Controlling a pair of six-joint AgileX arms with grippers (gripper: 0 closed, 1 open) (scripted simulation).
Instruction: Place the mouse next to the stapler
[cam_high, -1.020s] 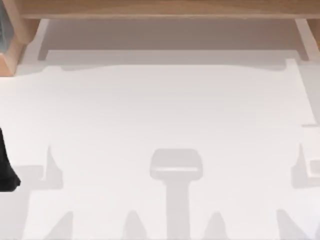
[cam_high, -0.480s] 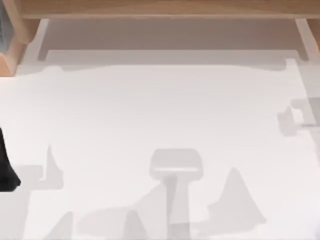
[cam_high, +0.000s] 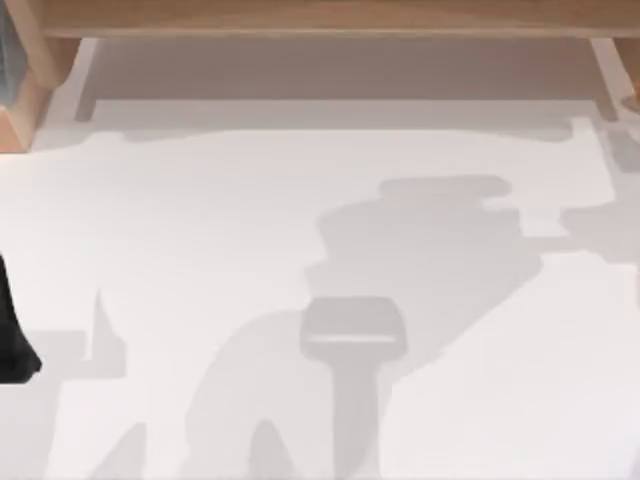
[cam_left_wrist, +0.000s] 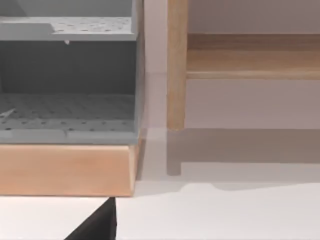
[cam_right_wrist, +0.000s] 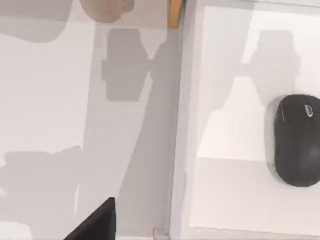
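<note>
black mouse (cam_right_wrist: 298, 141) on white surface, seemingly untouched

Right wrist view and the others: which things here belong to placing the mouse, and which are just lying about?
Job:
- black mouse, lying in a white rimmed tray

Not the job:
- grey shelf unit on a wooden base
- wooden frame at the table's far edge
</note>
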